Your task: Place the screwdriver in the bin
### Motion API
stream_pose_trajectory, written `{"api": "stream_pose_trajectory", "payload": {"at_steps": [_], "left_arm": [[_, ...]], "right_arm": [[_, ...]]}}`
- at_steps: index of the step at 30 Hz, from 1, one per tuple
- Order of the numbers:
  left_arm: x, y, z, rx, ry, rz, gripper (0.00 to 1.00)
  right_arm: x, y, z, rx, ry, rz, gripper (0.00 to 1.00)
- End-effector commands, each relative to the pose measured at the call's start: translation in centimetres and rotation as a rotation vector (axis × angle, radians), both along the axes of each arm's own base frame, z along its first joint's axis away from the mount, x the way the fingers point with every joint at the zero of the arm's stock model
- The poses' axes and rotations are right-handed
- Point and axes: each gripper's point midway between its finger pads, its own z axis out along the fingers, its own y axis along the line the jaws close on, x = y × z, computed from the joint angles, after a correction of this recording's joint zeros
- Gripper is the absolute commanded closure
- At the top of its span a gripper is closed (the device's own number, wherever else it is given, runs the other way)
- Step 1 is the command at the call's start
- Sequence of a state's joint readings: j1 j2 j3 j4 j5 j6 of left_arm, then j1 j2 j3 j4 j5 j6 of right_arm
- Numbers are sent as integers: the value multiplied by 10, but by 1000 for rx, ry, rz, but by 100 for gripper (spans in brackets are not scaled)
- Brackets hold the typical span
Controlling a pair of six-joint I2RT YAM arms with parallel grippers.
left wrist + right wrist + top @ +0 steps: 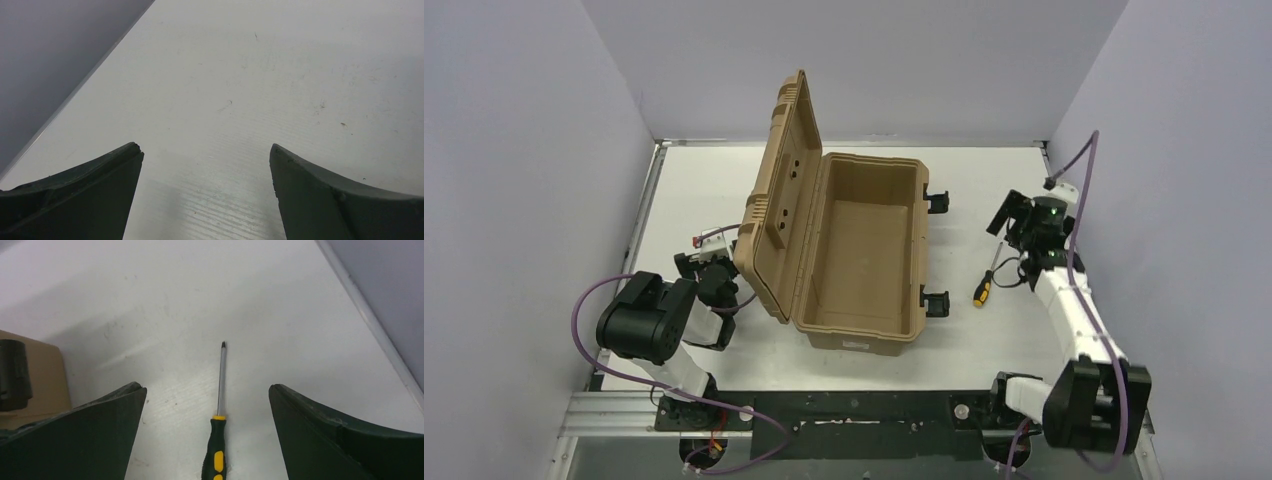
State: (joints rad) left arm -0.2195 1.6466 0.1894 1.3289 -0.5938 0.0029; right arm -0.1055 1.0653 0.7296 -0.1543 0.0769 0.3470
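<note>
scuffed white table (200, 300): right gripper (204, 386) hangs spread wide, holding nothing, lined up on the screwdriver (214, 440) lying flat just right of the open bin (856, 338). likely risk: closing on the thin shaft, so it pivots or slips.

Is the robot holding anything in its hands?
No, nothing. The left hand and right hand are both open; the screwdriver lies untouched on the table below the right hand.

Top cam overhead; R wrist cam close over screwdriver (215, 440)
</note>
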Motion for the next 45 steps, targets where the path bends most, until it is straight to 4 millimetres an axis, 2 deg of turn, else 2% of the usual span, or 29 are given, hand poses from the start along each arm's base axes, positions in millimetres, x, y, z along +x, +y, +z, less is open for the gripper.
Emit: {"api": "stream_pose_trajectory", "payload": {"at_steps": [1, 7, 12, 17, 20, 23, 25, 30, 35, 38, 42, 45], "left_arm": [[5, 0, 13, -19, -58, 2, 3], [6, 0, 13, -19, -57, 2, 3], [6, 0, 13, -19, -55, 1, 3], [6, 0, 13, -20, -54, 0, 3], [6, 0, 13, -20, -53, -1, 3], [6, 0, 13, -19, -53, 0, 3], [5, 0, 12, -19, -52, -1, 3], [6, 0, 13, -20, -53, 0, 3], [6, -1, 13, -19, -53, -3, 3], [6, -1, 13, -19, -53, -2, 3], [6, 0, 13, -19, -56, 1, 3], [6, 0, 14, -21, -58, 1, 3]], "right_arm": [[-18, 7, -52, 101, 374, -28, 1], [-21, 16, -97, 160, 577, -2, 9], [-28, 31, -130, 228, 680, 40, 23], [-35, 32, -146, 209, 725, 47, 47], [-41, 32, -152, 209, 748, 51, 66], [-42, 34, -150, 212, 748, 69, 85], [-39, 34, -142, 204, 736, 80, 100], [-23, 26, -96, 142, 701, 111, 100], [-13, 18, -34, 81, 686, 132, 100], [-4, 18, 12, 66, 644, 145, 100], [5, 38, 61, 80, 574, 177, 100], [17, 75, 90, 84, 523, 229, 100]]}}
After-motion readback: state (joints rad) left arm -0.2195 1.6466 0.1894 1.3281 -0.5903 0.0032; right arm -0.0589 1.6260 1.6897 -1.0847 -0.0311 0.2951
